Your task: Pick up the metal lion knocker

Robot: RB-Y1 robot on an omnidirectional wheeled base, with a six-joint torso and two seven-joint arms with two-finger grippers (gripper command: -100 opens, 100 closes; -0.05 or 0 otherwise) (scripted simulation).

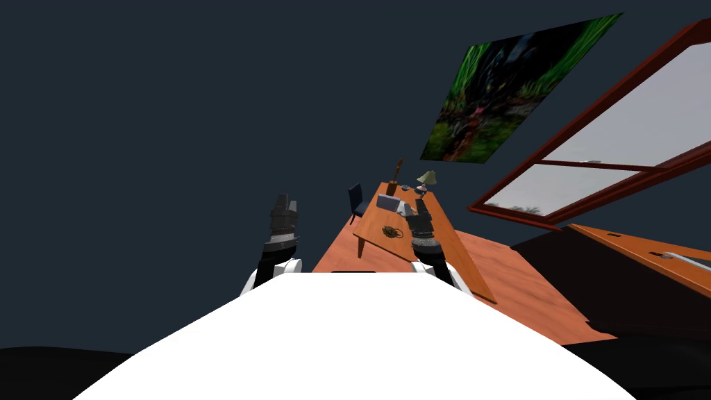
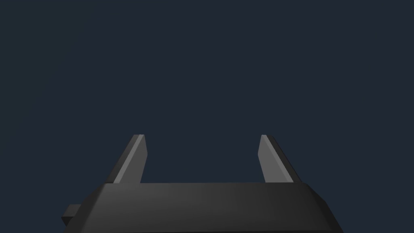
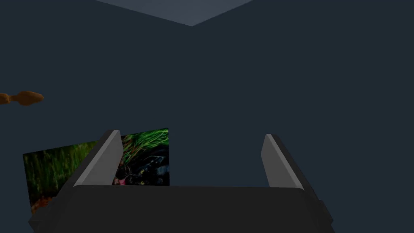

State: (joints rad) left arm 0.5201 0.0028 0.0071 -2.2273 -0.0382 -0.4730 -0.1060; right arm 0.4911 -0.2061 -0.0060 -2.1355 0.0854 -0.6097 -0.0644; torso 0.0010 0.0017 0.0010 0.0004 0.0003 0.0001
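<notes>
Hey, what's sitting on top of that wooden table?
On the table: the dark knocker near the front edge, a grey box, a lamp and a brown carved figure at the far end. My right arm covers part of the tabletop.

walls [image 1: 173, 104] dark blue | wooden floor [image 1: 514, 278] | wooden desk [image 1: 371, 223] | red-framed window [image 1: 611, 139] | green painting [image 1: 507, 90]

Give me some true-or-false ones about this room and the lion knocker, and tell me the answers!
1. The knocker lies on the table. True.
2. The left end effector is shut. False: its fingers stand well apart, open.
3. The right end effector holds the knocker. False: it is open and empty, and the knocker is on the table.
4. A green picture hangs on the wall. True.
</notes>
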